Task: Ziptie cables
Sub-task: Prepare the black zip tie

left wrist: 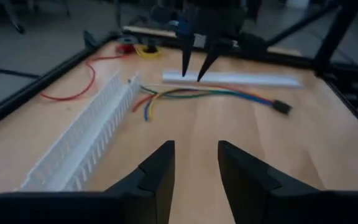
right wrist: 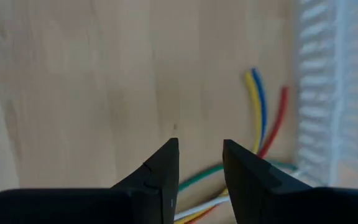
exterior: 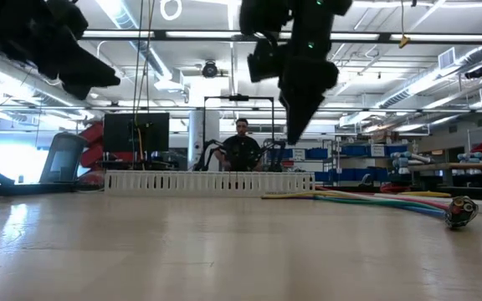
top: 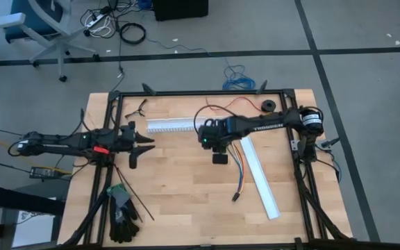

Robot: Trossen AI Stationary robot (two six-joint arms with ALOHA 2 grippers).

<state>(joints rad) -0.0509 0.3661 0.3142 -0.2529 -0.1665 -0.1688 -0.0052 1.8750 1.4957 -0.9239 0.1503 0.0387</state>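
The cables lie flat on the table, a bundle of yellow, green, blue, orange and red wires ending at a small dark connector. The low view shows the cables and the connector resting on the wood. My right gripper hangs open above the table, fingers pointing down, just left of the wires' loose ends. The left wrist view shows the right gripper standing over the cables. My left gripper is open and level, well left of the cables.
A white slotted channel lies toward the far edge, and another channel lies slanted right of the cables. A long red wire and a black roll sit at the far side. Black gloves lie near-left. A person stands beyond the table.
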